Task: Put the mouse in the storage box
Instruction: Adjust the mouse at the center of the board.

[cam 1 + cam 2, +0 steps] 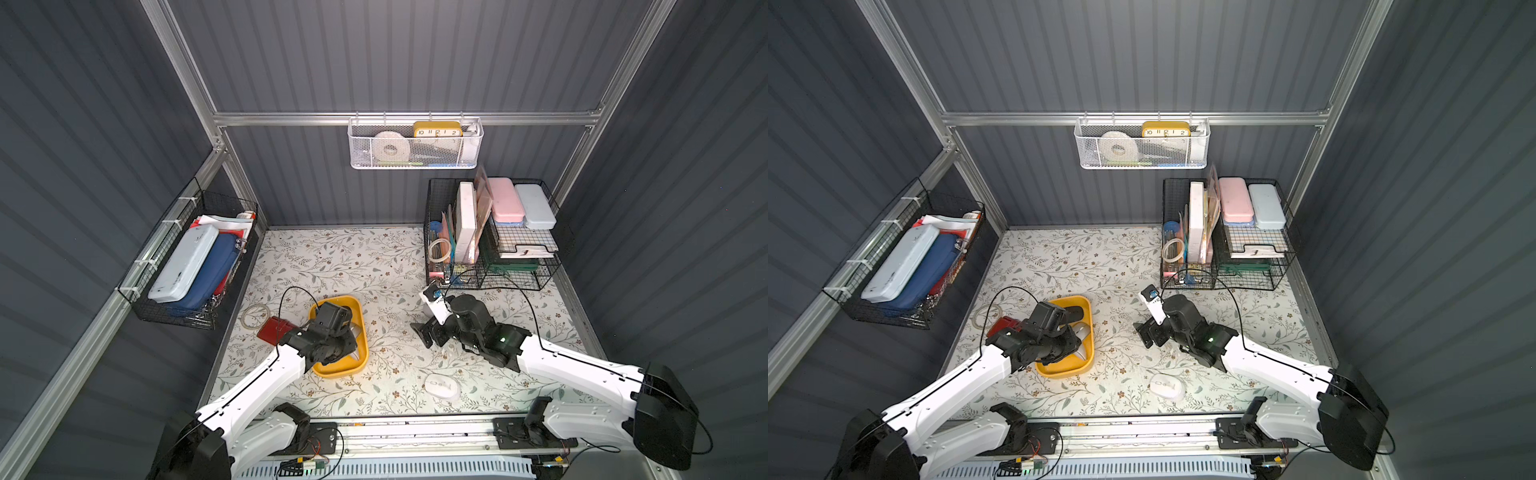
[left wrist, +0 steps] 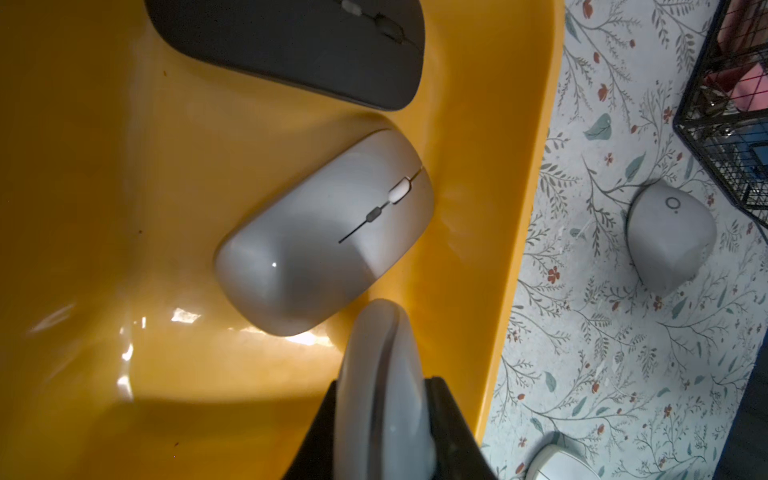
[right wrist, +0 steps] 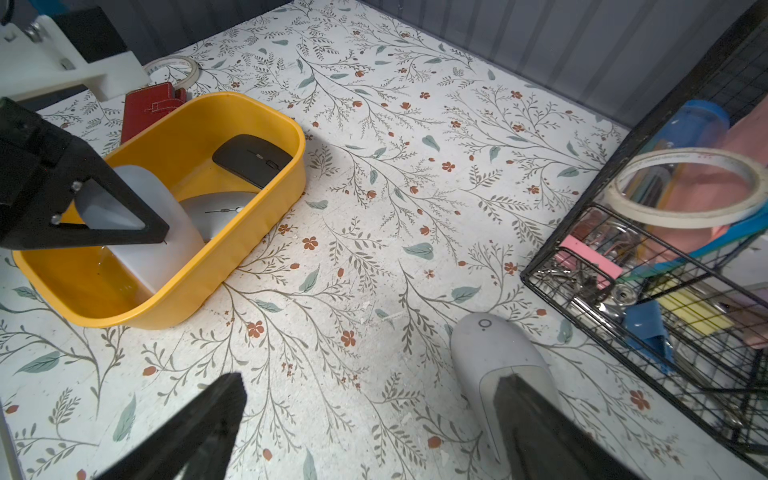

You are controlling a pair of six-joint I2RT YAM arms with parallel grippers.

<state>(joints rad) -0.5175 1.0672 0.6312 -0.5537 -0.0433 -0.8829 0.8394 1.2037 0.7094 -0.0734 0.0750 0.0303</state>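
Now, left claw (image 2: pixel 384 386) clenched on pale mouse (image 2: pixel 374 332), edgewise in yellow storage box (image 2: pixel 478 208), right claw (image 3: pixel 372 382) spread wide over worktop (image 3: pixel 374 208)

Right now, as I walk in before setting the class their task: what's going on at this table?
The left gripper has its fingers shut on a pale mouse, held on its edge down in the yellow storage box and not yet released. A black mouse and a silver mouse already lie in the box. The right gripper is open at a grey mouse on the table by the black wire basket. A white mouse lies near the front.
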